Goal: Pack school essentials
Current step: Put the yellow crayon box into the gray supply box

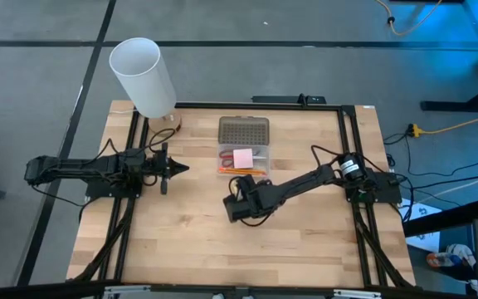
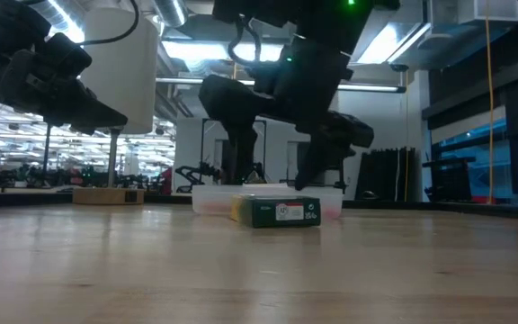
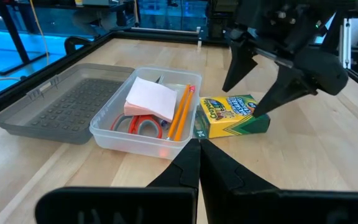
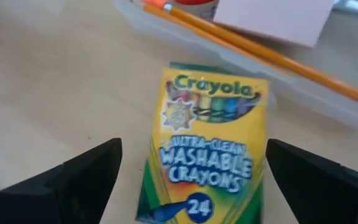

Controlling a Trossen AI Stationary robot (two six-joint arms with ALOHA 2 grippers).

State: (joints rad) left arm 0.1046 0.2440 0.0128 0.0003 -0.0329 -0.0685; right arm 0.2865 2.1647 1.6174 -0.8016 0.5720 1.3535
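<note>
Beside the clear case holding pink sticky-note pad, orange pencil, red scissors, crayon box flat on table, between spread fingers of right gripper, untouched, left gripper pressed together, well apart.

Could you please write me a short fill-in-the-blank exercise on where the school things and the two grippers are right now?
1. The crayon box lies on the ____, beside the clear case.
2. The sticky-note pad rests on top of the ____ inside the case.
3. The right gripper hangs over the crayon box with its fingers ____.
4. The left gripper waits with its fingers ____.

Missing words: table; scissors; open; shut
</note>
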